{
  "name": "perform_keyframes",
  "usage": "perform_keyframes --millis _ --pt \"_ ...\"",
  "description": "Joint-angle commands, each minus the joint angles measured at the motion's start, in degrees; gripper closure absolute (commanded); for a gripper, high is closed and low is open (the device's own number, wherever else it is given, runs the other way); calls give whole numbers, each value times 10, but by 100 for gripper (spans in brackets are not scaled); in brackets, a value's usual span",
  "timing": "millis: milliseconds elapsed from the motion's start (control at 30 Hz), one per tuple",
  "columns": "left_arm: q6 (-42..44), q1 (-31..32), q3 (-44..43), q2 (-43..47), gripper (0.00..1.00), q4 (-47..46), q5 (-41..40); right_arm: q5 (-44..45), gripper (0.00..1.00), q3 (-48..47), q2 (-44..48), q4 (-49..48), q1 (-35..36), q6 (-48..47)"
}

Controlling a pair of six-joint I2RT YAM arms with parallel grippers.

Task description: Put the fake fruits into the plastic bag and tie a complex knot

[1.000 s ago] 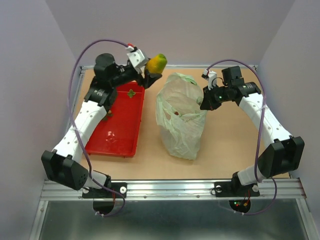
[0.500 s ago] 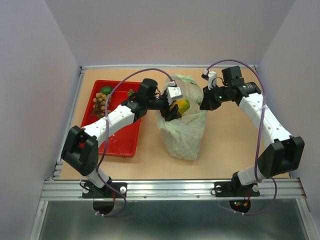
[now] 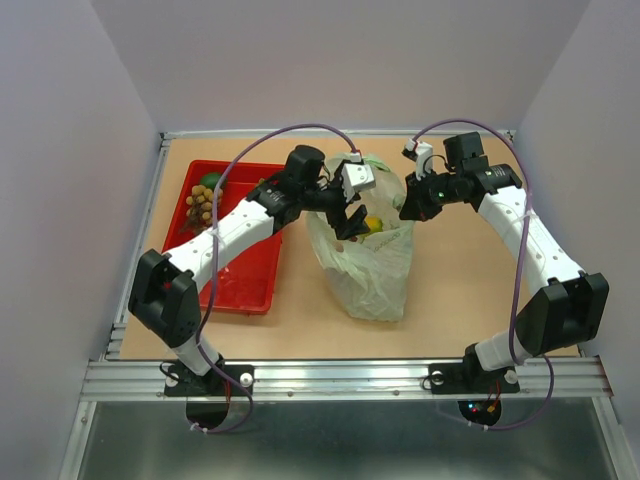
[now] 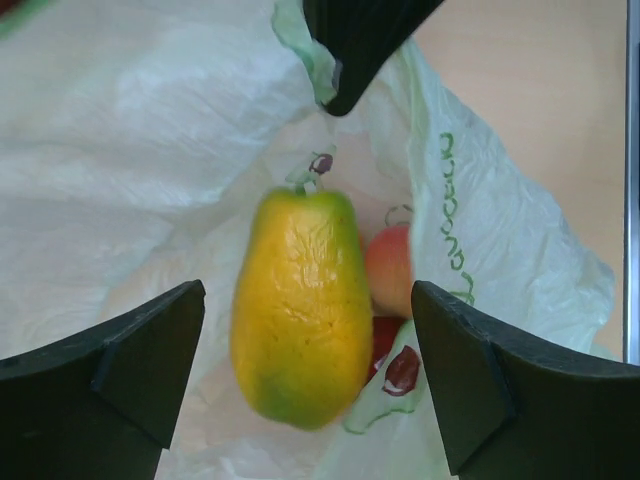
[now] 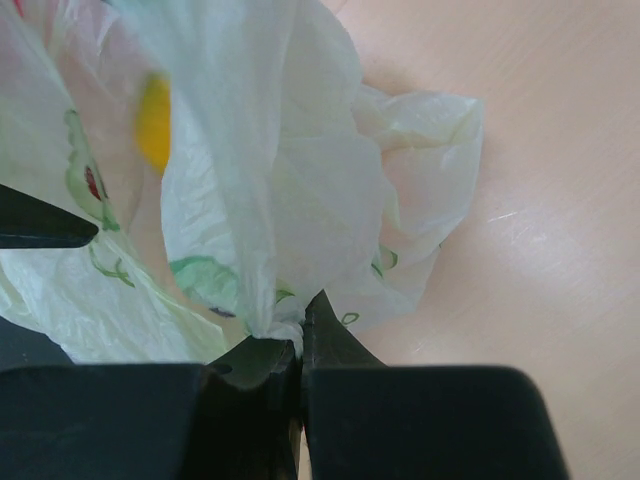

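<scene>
**Left gripper** (image 3: 349, 218): poised above the mouth of the plastic bag (image 3: 365, 275). Jaws spread wide, holding nothing.

**Yellow-orange fruit** (image 4: 300, 310): inside the bag, straight below the left gripper and centred between its two fingers (image 4: 130, 370). Pale bag plastic shows on either side of it and neither pad touches it. Its long axis runs across the line joining the fingers, with the stem end pointing away from the wrist and the green-tinged end nearer. Whether it is at rest or dropping cannot be told.

**Peach** (image 4: 390, 268): in the bag, tucked against the right flank of the yellow-orange fruit and partly hidden by it.

**Right gripper** (image 5: 300, 335): jaws closed on a gathered fold of the bag's rim at its right side, holding the mouth up and open.

**Brownish bunch** (image 3: 203, 204) and **green round fruit** (image 3: 210, 181): lying at the far end of the red tray (image 3: 250, 285), left of the bag and well apart from the left gripper.

**Assessment**: the fruits not yet bagged lie to the left of the open jaws, on the left arm's own side. That arm is the nearer and the free one, since the right is occupied with the rim. The likely next move is a lift clear of the bag and a swing left to the tray
</scene>
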State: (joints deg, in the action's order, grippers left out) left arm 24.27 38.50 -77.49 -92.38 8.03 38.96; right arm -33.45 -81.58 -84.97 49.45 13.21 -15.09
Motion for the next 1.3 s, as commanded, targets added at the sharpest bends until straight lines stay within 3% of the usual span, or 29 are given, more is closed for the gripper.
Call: perform_keyframes --millis 0,233,300,400,567,667,767,933,1267 --pt "-19 1 -45 17 1 -8 7 -10 100 5 20 -12 4 -13" --pt "-41 -19 -90 78 2 16 23 -7 100 1 16 -12 3 -21" --pt "-107 -74 -73 134 2 -32 35 -6 100 -2 16 -12 3 -24" --pt "-148 -174 -59 177 3 -7 41 -6 100 -1 15 -12 4 -27" --pt "-89 -299 -8 234 3 143 -9 -9 100 5 14 -13 3 -29" --pt "-53 -365 31 243 3 185 -86 -9 100 5 15 -13 3 -28" --pt "-7 -430 39 219 5 227 -142 -8 99 8 19 -13 4 -27" --pt "68 -462 4 117 16 314 -224 -11 99 21 28 -13 4 -25" --pt "90 -472 46 37 28 256 -375 -17 100 26 34 -16 4 -8"
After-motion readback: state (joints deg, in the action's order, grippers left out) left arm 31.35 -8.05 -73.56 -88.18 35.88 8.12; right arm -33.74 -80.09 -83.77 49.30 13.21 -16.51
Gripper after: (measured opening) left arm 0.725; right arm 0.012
